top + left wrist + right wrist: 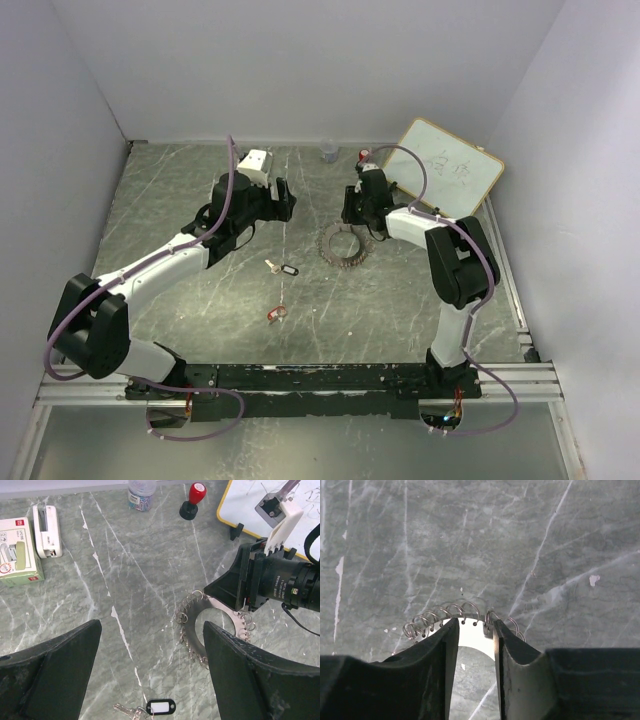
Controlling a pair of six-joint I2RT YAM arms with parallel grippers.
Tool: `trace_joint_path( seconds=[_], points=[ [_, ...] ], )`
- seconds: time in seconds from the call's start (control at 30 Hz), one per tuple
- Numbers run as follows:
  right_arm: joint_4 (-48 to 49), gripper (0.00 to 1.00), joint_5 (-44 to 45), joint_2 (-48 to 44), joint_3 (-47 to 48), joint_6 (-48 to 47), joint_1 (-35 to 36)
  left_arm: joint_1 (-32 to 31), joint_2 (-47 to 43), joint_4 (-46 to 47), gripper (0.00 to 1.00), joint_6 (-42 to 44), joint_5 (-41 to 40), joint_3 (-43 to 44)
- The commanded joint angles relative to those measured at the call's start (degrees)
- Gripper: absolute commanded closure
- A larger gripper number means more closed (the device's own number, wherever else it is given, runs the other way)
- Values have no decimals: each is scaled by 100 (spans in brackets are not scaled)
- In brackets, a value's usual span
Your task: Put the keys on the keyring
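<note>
The keyring (342, 246), a flat dark ring edged with small wire loops, lies mid-table. My right gripper (352, 216) sits on its far rim. In the right wrist view the jaws (472, 625) stand a narrow gap apart, with the ring's plate (470, 635) showing between the tips. I cannot see them clamping anything. The black-tag key (283, 269) lies left of the ring and the red-head key (277, 313) lies nearer to me. My left gripper (285, 200) is wide open and empty above the table. Its view shows the black-tag key (160, 707) and the keyring (192, 625).
At the back stand a white stapler (46, 525), a small box (17, 545), a jar of paper clips (141, 490), a red-topped black stamp (192, 500) and a tilted whiteboard (450, 168). Walls close in on three sides.
</note>
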Motion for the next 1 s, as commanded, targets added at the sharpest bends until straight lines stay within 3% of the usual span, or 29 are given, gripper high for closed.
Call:
trace_joint_path(
  seconds=[0.0,0.43,0.53,0.6,0.8,0.97],
  points=[
    [16,68,141,148,150,-30,31,-47,-5,-27,7,121,-117,145],
    [-66,88,191,330,244,-32,51,-43,90,-27,7,155,-149,170],
    [-81,100,275,278,240,-29,48,-45,101,-19,6,149,-148,171],
    [-88,100,396,182,217,-90,103,-47,110,-22,7,150,-147,175],
    [281,100,765,-848,-230,-828,412,-44,96,-44,6,148,-111,216],
    [618,100,249,-2164,-774,-1653,439,-47,-50,-27,6,134,-83,168]
  ],
)
